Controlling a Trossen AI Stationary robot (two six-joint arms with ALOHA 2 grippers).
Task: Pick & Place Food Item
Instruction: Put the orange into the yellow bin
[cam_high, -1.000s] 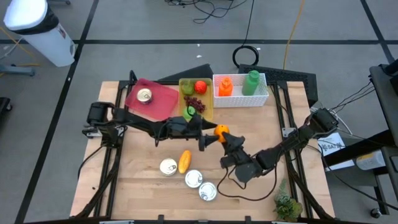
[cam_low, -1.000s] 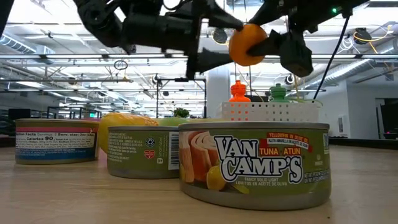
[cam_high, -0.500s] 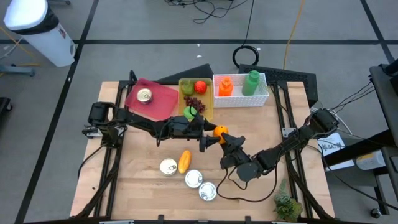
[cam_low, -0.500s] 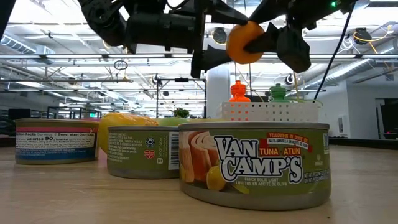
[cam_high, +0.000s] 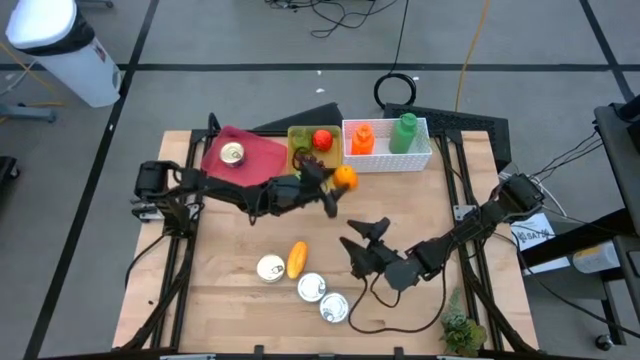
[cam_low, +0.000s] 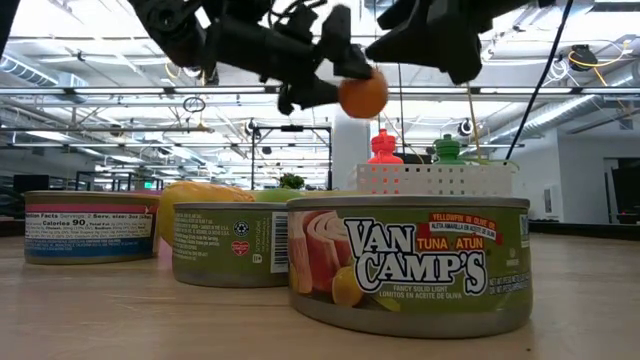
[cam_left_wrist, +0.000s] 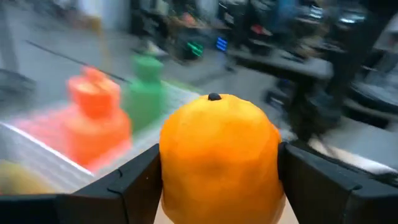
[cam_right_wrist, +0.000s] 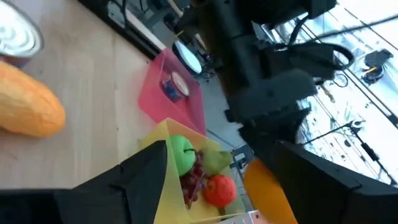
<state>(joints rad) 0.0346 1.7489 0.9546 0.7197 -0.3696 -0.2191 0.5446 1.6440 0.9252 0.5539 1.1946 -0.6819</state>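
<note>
The left gripper (cam_high: 335, 188) pinches the orange (cam_high: 345, 177) across its middle, held in the air over the yellow tray's (cam_high: 297, 132) edge, beside the white basket (cam_high: 420, 160). The orange looks firm, round, light and a little slick, so a grip at its widest part seems safest. The right gripper (cam_high: 362, 240) hangs lower over bare table (cam_high: 440, 200), fingers spread and empty.

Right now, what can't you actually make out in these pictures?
- Orange, left wrist view: its underside is cut off by the picture's bottom edge.
- Yellow tray, high view: the left gripper and arm cover its lower half.
- Pink plate, low view: almost wholly hidden behind the cans.
- Basket bottles, left wrist view: blurred, no detail readable.
</note>
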